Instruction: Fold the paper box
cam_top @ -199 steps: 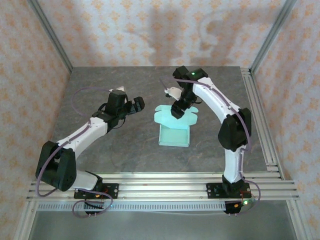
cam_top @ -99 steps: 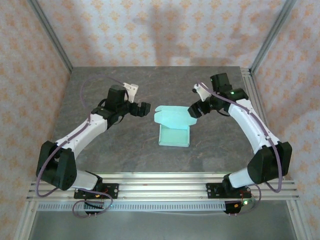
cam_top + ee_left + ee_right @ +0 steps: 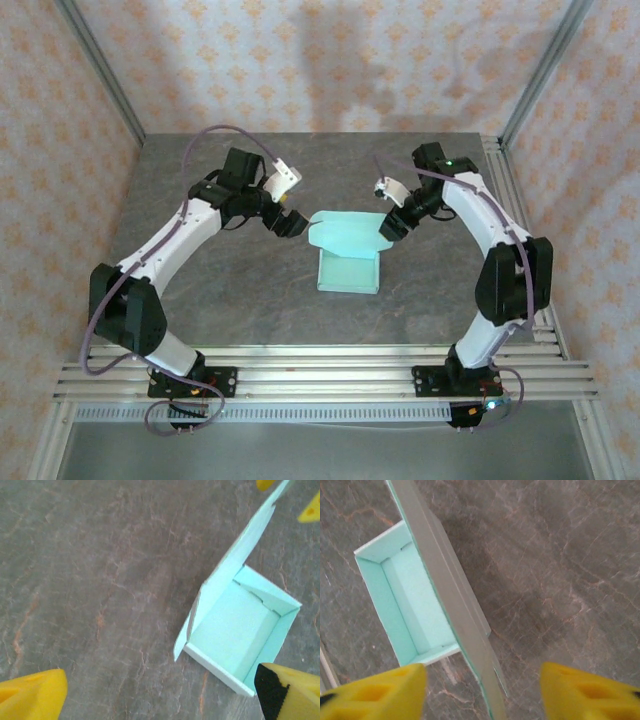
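paper box (image 3: 347,264): lid (image 3: 451,595) upright | my left gripper (image 3: 290,223): wide open, empty | my right gripper (image 3: 387,228): open astride lid, likely to fold it

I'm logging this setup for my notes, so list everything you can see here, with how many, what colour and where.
paper box: one, pale mint green, middle of the table, tray open, lid flap raised at its far side.
table: one, grey stone pattern, under everything.
rails: a set, silver metal, along the table's near edge.
walls: three, pale with an orange pattern, around the table.
left arm: one, white and black, left of the box, yellow-tipped jaws wide apart near the lid's left end.
right arm: one, white and black, right of the box, yellow-tipped jaws apart on either side of the lid's edge, not touching it.
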Controlling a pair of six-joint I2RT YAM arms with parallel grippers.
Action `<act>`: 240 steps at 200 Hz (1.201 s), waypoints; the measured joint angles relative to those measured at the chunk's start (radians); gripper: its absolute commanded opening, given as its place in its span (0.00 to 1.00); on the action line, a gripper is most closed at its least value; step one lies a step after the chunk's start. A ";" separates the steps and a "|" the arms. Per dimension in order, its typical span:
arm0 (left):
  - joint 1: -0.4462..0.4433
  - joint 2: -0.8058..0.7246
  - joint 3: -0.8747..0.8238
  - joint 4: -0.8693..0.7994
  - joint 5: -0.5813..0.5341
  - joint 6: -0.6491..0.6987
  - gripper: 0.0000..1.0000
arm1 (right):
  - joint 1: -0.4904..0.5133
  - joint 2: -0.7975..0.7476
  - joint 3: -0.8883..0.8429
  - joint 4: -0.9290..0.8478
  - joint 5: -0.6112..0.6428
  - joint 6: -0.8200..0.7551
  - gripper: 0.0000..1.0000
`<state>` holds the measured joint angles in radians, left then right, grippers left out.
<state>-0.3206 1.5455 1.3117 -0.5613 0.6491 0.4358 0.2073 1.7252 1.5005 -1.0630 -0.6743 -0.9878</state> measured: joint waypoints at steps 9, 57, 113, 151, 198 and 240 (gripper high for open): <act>0.000 0.000 0.000 -0.012 0.001 0.009 0.97 | -0.001 0.014 0.014 -0.019 0.010 -0.009 0.45; 0.000 0.002 0.013 -0.029 0.006 0.026 0.97 | -0.002 0.038 0.036 -0.064 0.039 -0.038 0.28; 0.000 0.002 0.018 -0.029 0.016 0.030 0.97 | -0.002 0.064 0.044 -0.067 0.040 -0.038 0.25; 0.000 0.002 0.018 -0.028 0.024 0.028 0.96 | -0.002 0.100 0.095 -0.081 0.040 -0.046 0.15; 0.000 0.002 0.018 -0.025 0.024 0.026 0.96 | -0.002 0.117 0.127 -0.106 0.047 -0.059 0.19; 0.000 0.002 0.018 -0.025 0.028 0.026 0.96 | -0.002 0.118 0.130 -0.116 0.046 -0.061 0.19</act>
<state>-0.3206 1.5478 1.3296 -0.5865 0.6769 0.4618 0.2058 1.8431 1.6306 -1.1790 -0.6281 -1.0489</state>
